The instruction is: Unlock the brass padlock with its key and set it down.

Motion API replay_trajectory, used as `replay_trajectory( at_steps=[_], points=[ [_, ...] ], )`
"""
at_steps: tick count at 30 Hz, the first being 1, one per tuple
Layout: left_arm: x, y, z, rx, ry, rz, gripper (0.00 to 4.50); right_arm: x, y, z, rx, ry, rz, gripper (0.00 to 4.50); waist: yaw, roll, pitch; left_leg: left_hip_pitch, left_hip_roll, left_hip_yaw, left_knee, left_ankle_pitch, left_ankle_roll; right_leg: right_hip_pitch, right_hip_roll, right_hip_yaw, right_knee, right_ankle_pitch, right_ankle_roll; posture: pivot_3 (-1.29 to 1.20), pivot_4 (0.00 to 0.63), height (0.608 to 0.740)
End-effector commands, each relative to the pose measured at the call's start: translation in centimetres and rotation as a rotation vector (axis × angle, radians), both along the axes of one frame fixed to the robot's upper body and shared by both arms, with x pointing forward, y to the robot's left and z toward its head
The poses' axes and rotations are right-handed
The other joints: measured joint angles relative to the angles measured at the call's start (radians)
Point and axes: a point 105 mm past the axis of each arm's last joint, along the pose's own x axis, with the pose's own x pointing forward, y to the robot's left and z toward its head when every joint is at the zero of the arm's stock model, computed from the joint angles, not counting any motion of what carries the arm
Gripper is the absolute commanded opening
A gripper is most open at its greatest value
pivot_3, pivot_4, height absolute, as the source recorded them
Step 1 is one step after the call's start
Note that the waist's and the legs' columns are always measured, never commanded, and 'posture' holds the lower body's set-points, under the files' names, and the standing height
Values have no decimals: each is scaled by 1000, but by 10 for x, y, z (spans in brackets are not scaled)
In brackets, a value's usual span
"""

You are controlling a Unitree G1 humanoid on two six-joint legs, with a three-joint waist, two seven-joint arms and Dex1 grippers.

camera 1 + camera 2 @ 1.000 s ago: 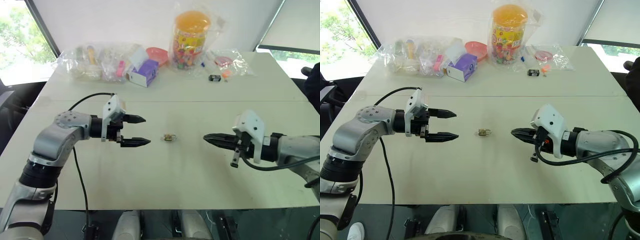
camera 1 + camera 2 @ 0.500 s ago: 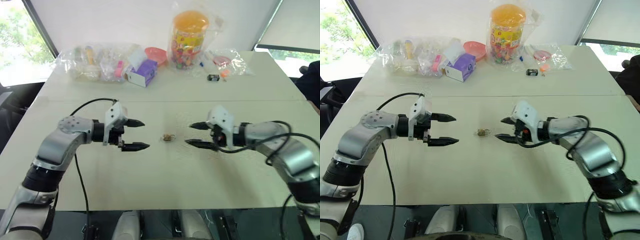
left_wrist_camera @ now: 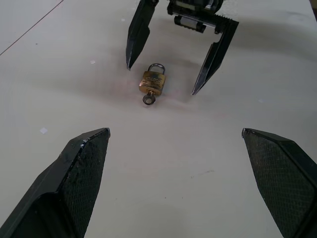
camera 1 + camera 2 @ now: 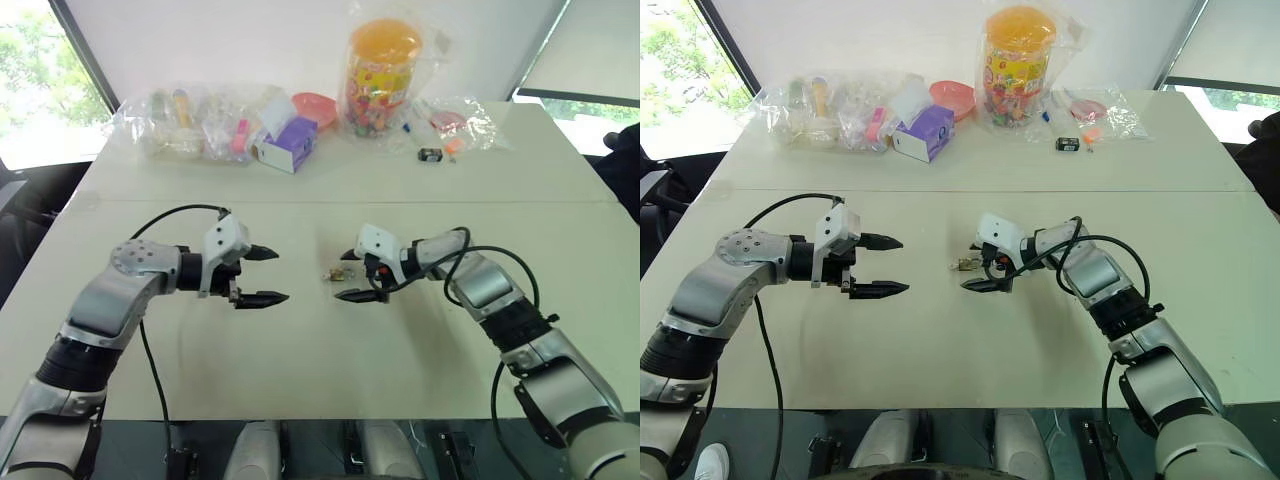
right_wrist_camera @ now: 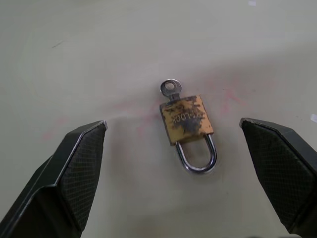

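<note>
The padlock [image 5: 187, 120] lay flat on the table [image 4: 330, 370], its key [image 5: 171, 89] sticking out of the body's base and the shackle shut. The right gripper [image 4: 349, 275] stood with jaws wide, its fingertips just short of the padlock on the shackle side, one to either flank, touching nothing. The left gripper [image 4: 270, 275] faced it from the key side, jaws also wide and empty, well apart from the padlock

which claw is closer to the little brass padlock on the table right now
The right claw. Its open black fingers sit just beside the small brass padlock with the silvery shackle, not touching it. The left claw, also open, hangs well off on the padlock's other side.
</note>
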Motion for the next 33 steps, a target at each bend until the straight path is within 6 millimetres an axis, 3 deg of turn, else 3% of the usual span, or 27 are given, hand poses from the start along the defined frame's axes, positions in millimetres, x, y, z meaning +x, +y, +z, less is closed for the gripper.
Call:
replay_trajectory(
  at_steps=[1, 5, 7, 8, 14, 17, 20, 25, 30, 33],
  points=[
    [0, 1, 14, -5, -76, 6, 4500, 10, 1, 0, -26, -32, 14, 4468, -1, 0, 0, 0, 0, 0, 0, 0, 0, 0, 0, 0, 0, 0, 0, 0, 150, 740],
    [-1, 0, 14, -7, -79, 8, 4500, 13, 2, -6, -25, -7, 14, 4468, -5, 0, 0, 2, 0, 1, 0, 0, -1, 0, 0, 0, 2, 0, 0, 0, 150, 740],
    [-2, 0, 14, -4, -84, 9, 4500, 12, 1, -12, -50, -2, 26, 3963, -5, 0, 0, 3, 0, 1, 0, 0, -1, 0, -1, 0, 4, 0, 0, 0, 150, 740],
    [-2, 0, 13, -3, -86, 10, 4500, 12, 1, -14, -54, 1, 31, 3657, -5, 0, 0, 4, 0, 1, 0, 0, -1, 1, -1, 0, 5, 0, 0, 0, 150, 740],
    [-3, 0, 11, -7, -82, 14, 4500, 7, 13, -15, -28, 9, 50, 697, -6, 0, 0, 6, 0, 1, 0, 1, -2, 1, -1, 1, 7, 0, 0, 0, 150, 740],
    [-2, -1, 11, -12, -72, 11, 4500, 2, 20, -13, -26, -20, 72, 696, -7, 0, 0, 6, 1, 1, 0, 1, -2, 1, -1, 1, 8, 0, 0, 0, 150, 740],
    [1, -4, 9, -37, -44, 8, 4500, 5, 19, 0, -45, -178, 66, 696, -7, 0, 0, 6, 1, 1, 0, 1, -2, 1, -1, 1, 8, 0, 0, 0, 150, 740],
    [7, -17, 18, -157, 49, -16, 4500, -1, 5, 50, -120, -713, 94, 696, 3, 1, 0, 4, 0, 1, 0, 1, -2, -1, -1, 1, 7, 0, 0, 0, 150, 740],
    [12, -39, 43, -307, 158, -91, 4500, -43, 7, 92, -114, -1154, 218, 696, 1, 0, 0, 1, -1, 0, 1, 1, -2, -2, 0, 1, 6, 0, 0, 0, 150, 740],
    [11, -47, 50, -341, 195, -129, 4500, -56, 10, 98, -103, -1235, 246, 696, -7, 0, 0, 2, -1, 1, 1, 2, -3, -2, 1, 1, 6, 0, 0, 0, 150, 740]
  ],
)
